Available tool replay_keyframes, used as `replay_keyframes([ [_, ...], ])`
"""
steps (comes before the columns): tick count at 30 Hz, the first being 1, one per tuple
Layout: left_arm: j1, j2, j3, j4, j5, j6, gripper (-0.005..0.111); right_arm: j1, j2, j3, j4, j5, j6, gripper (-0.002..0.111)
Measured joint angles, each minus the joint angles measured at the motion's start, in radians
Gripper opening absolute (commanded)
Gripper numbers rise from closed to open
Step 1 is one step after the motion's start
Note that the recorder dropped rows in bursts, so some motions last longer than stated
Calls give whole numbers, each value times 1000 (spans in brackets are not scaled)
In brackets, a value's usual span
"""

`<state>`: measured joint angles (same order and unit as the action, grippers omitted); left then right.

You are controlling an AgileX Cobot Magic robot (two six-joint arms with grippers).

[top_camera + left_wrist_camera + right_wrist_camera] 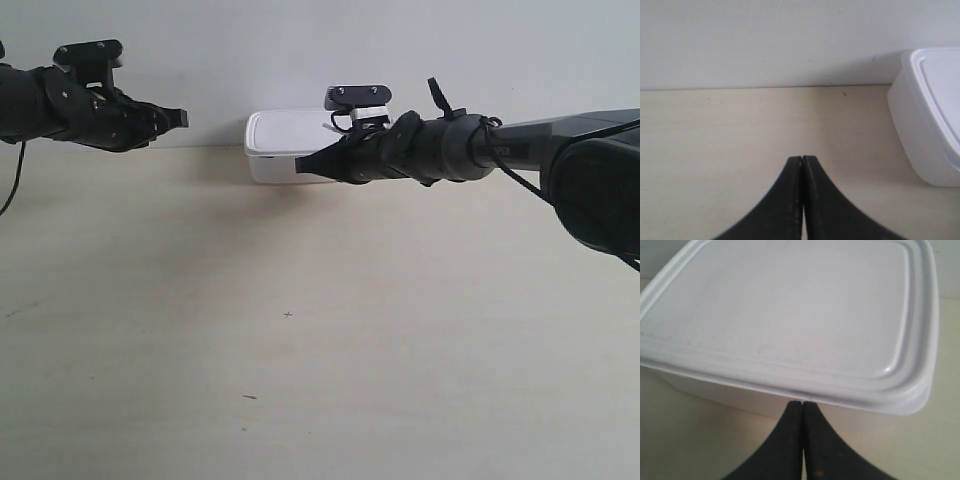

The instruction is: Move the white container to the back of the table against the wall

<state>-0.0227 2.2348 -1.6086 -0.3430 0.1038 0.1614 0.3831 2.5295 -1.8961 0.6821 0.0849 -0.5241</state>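
The white container (285, 140) with its rimmed lid stands at the back of the table (300, 330), right at the wall (300, 50). It fills the right wrist view (790, 320), and its corner shows in the left wrist view (927, 115). My right gripper (802, 403) is shut, its tips touching the container's side just under the lid rim; in the exterior view the right gripper (303, 166) reaches in from the right. My left gripper (802, 158) is shut and holds nothing, hovering over bare table away from the container; it is at the exterior view's far left (183, 118).
The right arm's dark body (590, 180) spans the exterior view's right side above the table. Tiny dark specks (288, 315) mark the tabletop in front.
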Motion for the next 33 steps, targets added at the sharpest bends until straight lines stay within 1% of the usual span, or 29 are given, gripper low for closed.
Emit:
replay_keyframes([
  [8, 0, 0, 0, 0, 0, -4, 0, 0, 0, 0, 0, 15, -19, 0],
  [14, 0, -8, 13, -4, 33, -4, 0, 0, -37, 0, -12, 193, -19, 0],
  [17, 0, -39, 49, -4, 42, -4, 0, 0, -80, 0, -67, 300, -16, 0],
  [19, 0, -99, 100, -4, 48, 7, 0, 0, -146, 21, -136, 391, 2, 0],
  [20, 0, -161, 149, -4, 51, 14, 0, 0, -221, 65, -175, 434, 21, 0],
  [21, 0, -189, 171, -4, 51, 16, 0, 0, -266, 96, -186, 441, 23, 0],
  [22, 0, -275, 233, -4, 51, 19, 0, 0, -369, 177, -205, 449, 28, 0],
  [23, 0, -314, 261, -4, 51, 21, 0, 0, -414, 211, -209, 449, 28, 0],
  [25, 0, -521, 405, -4, 31, 21, 0, 0, -636, 374, -216, 438, 35, 0],
  [27, 0, -725, 537, -4, 5, 22, 0, 0, -820, 487, -218, 409, 58, 0],
  [30, 0, -1031, 714, -4, -6, 22, 0, 0, -1086, 619, -218, 386, 110, 0],
  [33, 0, -1388, 883, -4, 6, 22, 0, 0, -1336, 763, -218, 376, 126, 0],
])
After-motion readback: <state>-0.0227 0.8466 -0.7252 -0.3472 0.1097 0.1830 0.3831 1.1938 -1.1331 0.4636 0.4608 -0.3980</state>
